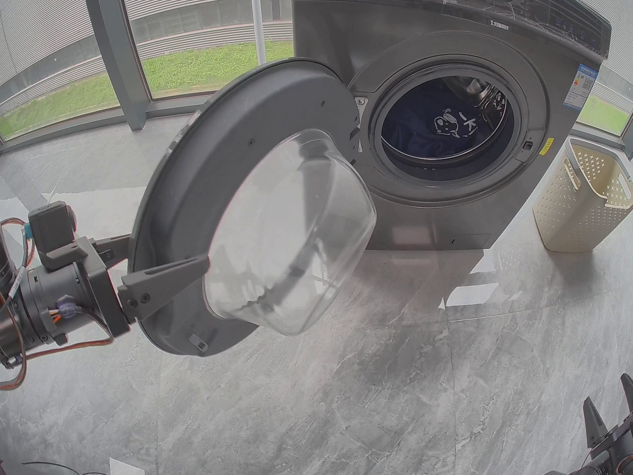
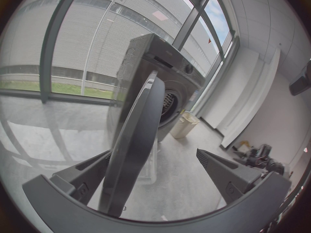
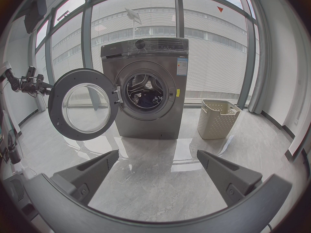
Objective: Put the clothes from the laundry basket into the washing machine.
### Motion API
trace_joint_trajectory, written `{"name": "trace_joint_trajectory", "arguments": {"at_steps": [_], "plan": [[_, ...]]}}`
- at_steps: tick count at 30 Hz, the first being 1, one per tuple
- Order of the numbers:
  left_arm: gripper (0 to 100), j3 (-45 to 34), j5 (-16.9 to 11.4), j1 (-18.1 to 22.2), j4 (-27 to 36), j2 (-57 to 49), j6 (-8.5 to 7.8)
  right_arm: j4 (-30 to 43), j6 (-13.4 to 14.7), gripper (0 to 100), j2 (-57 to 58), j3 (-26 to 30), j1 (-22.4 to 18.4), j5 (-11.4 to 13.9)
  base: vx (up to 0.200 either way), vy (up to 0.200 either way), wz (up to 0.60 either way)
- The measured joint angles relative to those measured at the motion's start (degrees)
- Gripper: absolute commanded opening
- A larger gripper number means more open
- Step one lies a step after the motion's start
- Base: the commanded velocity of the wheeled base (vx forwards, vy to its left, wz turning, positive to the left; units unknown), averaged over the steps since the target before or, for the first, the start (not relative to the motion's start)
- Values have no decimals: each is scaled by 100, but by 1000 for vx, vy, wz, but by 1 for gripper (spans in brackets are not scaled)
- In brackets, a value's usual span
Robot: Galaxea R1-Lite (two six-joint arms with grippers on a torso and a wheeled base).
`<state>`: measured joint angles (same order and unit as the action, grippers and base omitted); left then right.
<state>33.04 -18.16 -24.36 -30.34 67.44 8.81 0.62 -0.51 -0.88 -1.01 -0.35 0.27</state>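
The grey washing machine (image 1: pixel 422 28) stands with its round door (image 1: pixel 217 159) swung wide open to the left. A dark blue garment (image 1: pixel 445 130) with a white print lies inside the drum, also seen as the garment (image 3: pixel 147 99) from the right wrist. My left gripper (image 1: pixel 168 252) is open, its fingers straddling the door's outer rim (image 2: pixel 136 146) without closing on it. The cream laundry basket (image 1: pixel 580 199) stands on the floor right of the machine; no clothes show above its rim. My right gripper (image 1: pixel 606 390) hangs open and empty, low at the near right, well back from the machine (image 3: pixel 145 55).
Grey marble floor (image 1: pixel 395 377) lies open in front of the machine. Glass window walls (image 1: pixel 198 28) run behind it. The door's clear bowl (image 1: pixel 290 232) bulges toward me. The basket (image 3: pixel 217 118) sits near a curtain and window corner.
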Motion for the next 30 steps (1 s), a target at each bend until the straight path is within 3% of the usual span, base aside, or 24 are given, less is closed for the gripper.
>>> {"name": "trace_joint_trajectory", "arguments": {"at_steps": [5, 8, 14, 23, 26, 30], "plan": [[100, 32, -12, -673, -179, 56, 492, -2, 0, 100, 0, 0, 0, -2, 0, 0, 0], [100, 59, 13, -857, -230, 4, 590, 0, 0, 100, 0, 0, 0, -2, 0, 0, 0], [100, 207, 333, -747, -239, -145, 591, -2, 0, 100, 0, 0, 0, -2, 0, 0, 0], [100, 371, 429, 286, -228, -193, 500, -2, 2, 100, -2, 0, 0, 0, 0, 0, 0], [100, 310, 434, 363, -228, -49, 355, 0, 0, 100, -5, 0, 0, 0, 0, 0, 0], [100, 271, 460, 140, -305, 213, 227, 0, 0, 100, -5, 0, 0, -2, 0, 0, 0]]}}
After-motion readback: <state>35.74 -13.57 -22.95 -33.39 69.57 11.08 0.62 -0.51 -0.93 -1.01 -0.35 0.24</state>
